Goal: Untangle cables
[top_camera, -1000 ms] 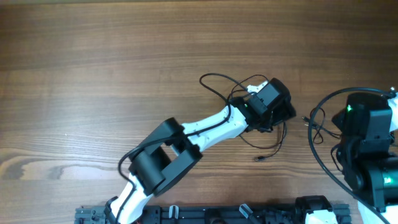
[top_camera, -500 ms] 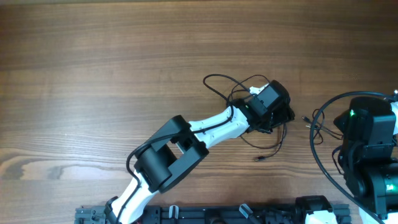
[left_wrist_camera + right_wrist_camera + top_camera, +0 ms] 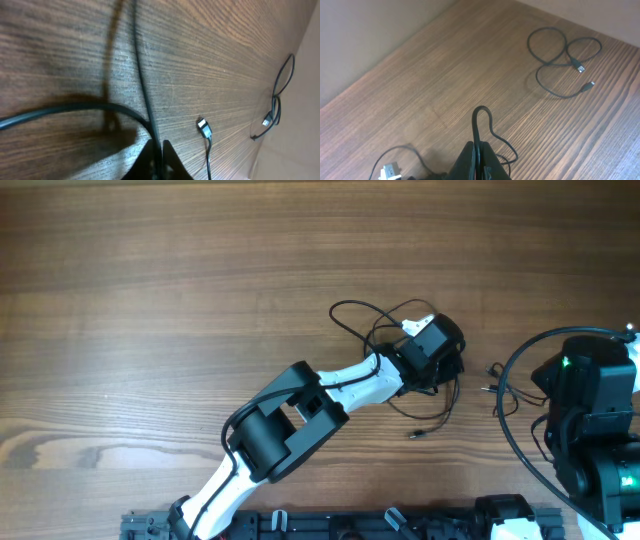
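Thin black cables [image 3: 362, 317] lie looped on the wooden table beside my left gripper [image 3: 441, 352]. One plug end [image 3: 414, 434] trails toward the front. In the left wrist view my left gripper [image 3: 158, 156] is shut on one thin cable [image 3: 141, 75], pinched between the fingertips low over the wood; a plug [image 3: 203, 127] lies just right of it. In the right wrist view my right gripper [image 3: 479, 152] is shut on another cable [image 3: 480, 114] that arches up out of the jaws. A separate cable [image 3: 564, 60] lies coiled farther off.
The right arm [image 3: 590, 420] stands at the table's right edge with its thicker black cable [image 3: 512, 430] curving around it. A white part of the left gripper shows at the lower left of the right wrist view. The table edge and wall [image 3: 365, 45] run along its left side.
My left gripper has closed from wide open onto a thin cable. The left arm's elbow has shifted right. The right arm has stayed almost still.
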Robot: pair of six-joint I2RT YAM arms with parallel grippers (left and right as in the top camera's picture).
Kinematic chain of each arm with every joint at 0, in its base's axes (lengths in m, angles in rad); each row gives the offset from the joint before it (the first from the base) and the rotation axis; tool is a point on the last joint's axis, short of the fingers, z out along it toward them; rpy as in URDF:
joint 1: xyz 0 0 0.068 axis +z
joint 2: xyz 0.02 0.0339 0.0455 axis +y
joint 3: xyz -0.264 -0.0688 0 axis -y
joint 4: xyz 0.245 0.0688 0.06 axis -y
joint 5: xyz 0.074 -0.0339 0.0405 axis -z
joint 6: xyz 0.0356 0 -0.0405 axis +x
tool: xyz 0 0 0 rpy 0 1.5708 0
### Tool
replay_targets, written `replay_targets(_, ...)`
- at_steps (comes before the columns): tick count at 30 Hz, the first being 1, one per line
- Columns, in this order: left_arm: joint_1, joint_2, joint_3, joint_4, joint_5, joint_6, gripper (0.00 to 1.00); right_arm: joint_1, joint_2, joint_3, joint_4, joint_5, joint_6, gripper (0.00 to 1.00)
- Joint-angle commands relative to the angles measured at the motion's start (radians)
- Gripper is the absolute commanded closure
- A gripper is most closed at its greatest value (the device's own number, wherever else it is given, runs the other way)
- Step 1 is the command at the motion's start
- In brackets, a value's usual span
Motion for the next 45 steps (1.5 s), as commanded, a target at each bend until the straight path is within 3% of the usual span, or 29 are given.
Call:
replay_targets(1, 0.011, 0.015, 0.001, -0.003, -0.032, 0.062, 0.96, -0.005, -0.01, 0.0, 0.0, -0.023, 0.003, 0.94)
replay_targets(7, 0.118, -0.113, 0.001, -0.297, -0.043, 0.26, 0.96, -0.005, 0.022, 0.0, 0.037, -0.085, -0.141, 0.96)
replay_targets(13, 0.248, -0.354, 0.001, -0.61, -0.222, 0.422, 0.96, -0.005, 0.128, 0.0, 0.15, -0.349, -0.304, 0.96)
replay_targets(17, 0.314, -0.481, 0.001, -0.745, -0.383, 0.428, 0.96, -0.005, 0.24, 0.051, 0.27, -0.497, -0.367, 0.96)
replay_targets(23, 0.354, -0.507, -0.003, -0.89, -0.425, 0.427, 0.96, -0.032, 0.451, 0.328, 0.357, -0.465, -0.507, 0.96)
replay_targets(33, 0.352, -0.507, -0.004, -0.912, -0.425, 0.427, 0.96, -0.33, 0.793, 0.81, 0.481, -0.289, -0.735, 0.96)
replay_targets(39, 0.351, -0.507, -0.004, -0.909, -0.425, 0.423, 0.96, -0.481, 0.97, 0.821, 0.754, -0.28, -0.903, 0.96)
replay_targets(45, 0.351, -0.507, -0.004, -0.908, -0.425, 0.424, 0.96, -0.557, 1.214, 0.821, 0.85, -0.419, -0.909, 0.96)
